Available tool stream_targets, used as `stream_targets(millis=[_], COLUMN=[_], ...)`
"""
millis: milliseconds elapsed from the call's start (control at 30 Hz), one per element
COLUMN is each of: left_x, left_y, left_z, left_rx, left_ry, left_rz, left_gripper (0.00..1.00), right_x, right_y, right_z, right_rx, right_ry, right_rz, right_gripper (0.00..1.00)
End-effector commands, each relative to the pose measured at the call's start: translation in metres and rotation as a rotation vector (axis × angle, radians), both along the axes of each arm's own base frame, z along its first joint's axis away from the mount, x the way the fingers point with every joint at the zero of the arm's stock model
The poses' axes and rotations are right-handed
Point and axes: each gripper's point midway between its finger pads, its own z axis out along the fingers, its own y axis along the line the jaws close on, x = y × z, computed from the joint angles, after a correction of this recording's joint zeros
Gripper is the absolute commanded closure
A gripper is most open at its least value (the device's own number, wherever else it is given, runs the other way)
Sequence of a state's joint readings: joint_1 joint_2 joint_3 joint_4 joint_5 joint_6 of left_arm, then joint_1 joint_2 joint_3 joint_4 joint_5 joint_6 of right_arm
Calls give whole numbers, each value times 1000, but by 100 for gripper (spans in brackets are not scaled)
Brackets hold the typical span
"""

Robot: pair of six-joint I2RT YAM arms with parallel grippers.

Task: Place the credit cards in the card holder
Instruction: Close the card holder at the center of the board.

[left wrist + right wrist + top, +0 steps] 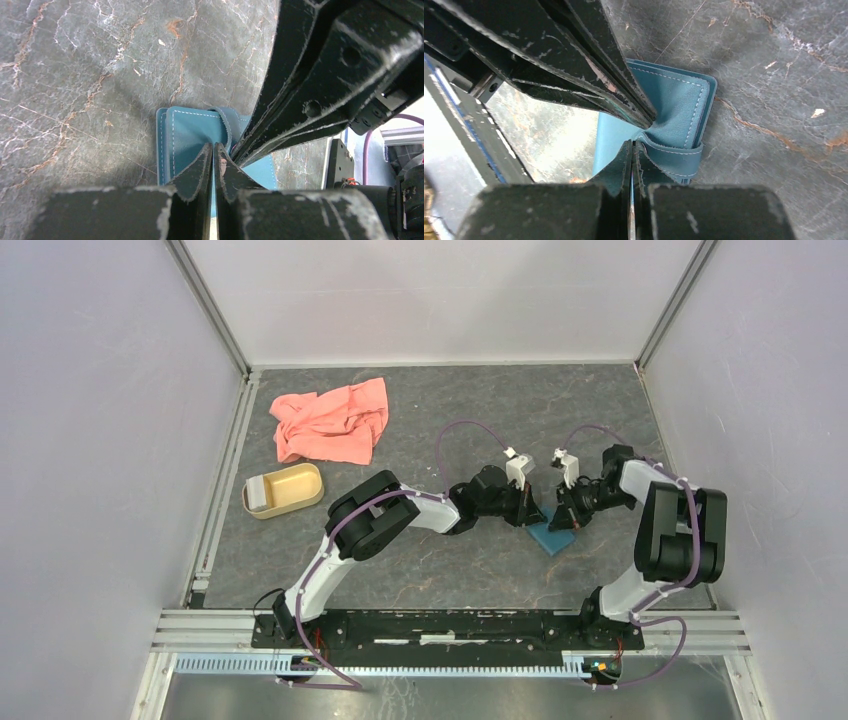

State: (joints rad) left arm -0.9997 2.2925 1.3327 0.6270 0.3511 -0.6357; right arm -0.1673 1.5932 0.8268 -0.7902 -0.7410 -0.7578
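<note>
The teal card holder (pixel 552 537) lies flat on the grey table right of centre, and both grippers meet over it. In the left wrist view my left gripper (pixel 214 147) is shut, its tips pinching the holder's cover (pixel 187 130). In the right wrist view my right gripper (pixel 632 145) is shut at the holder's (pixel 674 100) snap tab (pixel 674 160), which curls up against its tips. The leather puckers where the left fingers (pixel 589 65) meet it. No credit card shows plainly. A pale flat piece (pixel 258 492) sits in the tan dish, too small to identify.
The tan oval dish (pixel 300 502) stands at the left. A salmon-pink cloth (pixel 330 420) lies crumpled behind it. Grey walls and aluminium rails enclose the table on three sides. The arms' cables loop above the wrists.
</note>
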Motion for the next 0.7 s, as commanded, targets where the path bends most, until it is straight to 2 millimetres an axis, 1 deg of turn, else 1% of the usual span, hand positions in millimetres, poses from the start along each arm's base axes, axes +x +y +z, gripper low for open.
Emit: stream_targets(millis=[0,300,533,667], left_x=[-4,-4,-4,-5], left_y=[0,0,-1,-1], left_z=[-9,-9,-6,-5], left_rx=[17,15,6,2], left_ry=[36,36,34,35], left_rz=[-14,-15,-18,-22], left_gripper=[90,90,90,89], right_x=[2,1,3,4], right_y=[-3,-10,-25,-31], right_z=[-7,-20,-32,-37], right_rx=[78,194,216,266], right_ry=[31,128,182,226], right_rz=[5,-49,-98,-121], right_gripper=[100,100,100,100])
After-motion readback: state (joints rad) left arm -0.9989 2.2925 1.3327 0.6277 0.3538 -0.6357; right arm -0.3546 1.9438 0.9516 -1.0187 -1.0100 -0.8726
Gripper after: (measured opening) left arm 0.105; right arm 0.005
